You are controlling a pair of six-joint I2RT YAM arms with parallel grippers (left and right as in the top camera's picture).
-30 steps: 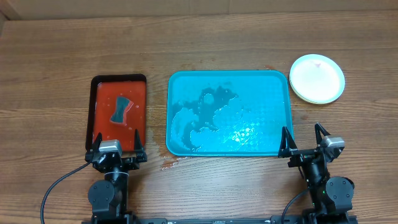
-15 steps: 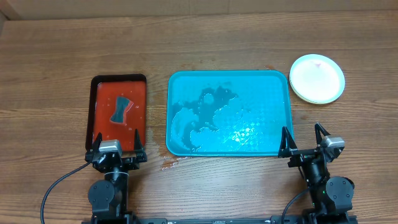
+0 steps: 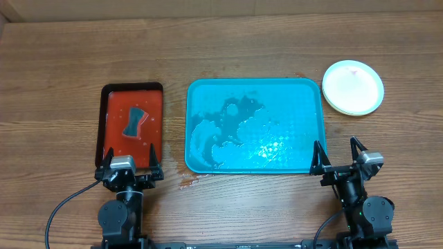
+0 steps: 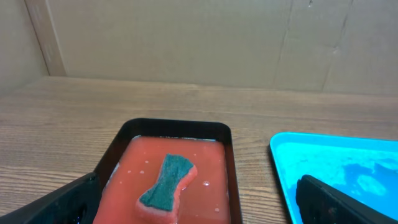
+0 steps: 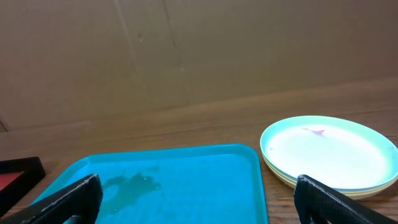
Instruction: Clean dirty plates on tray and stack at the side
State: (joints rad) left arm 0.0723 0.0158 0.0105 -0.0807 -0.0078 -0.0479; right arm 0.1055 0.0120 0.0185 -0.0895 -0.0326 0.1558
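Observation:
The turquoise tray (image 3: 194, 93) lies mid-table with only water pooled on it; it also shows as the tray (image 5: 186, 158) and the tray (image 4: 283, 146) in the wrist views. The plates (image 3: 353, 87) sit stacked on the wood right of the tray, a light blue rimmed one on top with a small red smear, yellow-green rims under it, seen as plates (image 5: 329, 149) in the right wrist view. My left gripper (image 3: 129, 160) rests open at the near edge below the red tray. My right gripper (image 3: 339, 156) rests open near the turquoise tray's near right corner. Both hold nothing.
A red tray with a black rim (image 3: 111, 88) lies left of the turquoise tray, wet inside, with a green-topped sponge (image 3: 135, 122) in it, also visible as the sponge (image 4: 168, 183). Water drops (image 3: 188, 181) lie on the wood by the turquoise tray's near left corner. A cardboard wall (image 5: 199, 50) backs the table.

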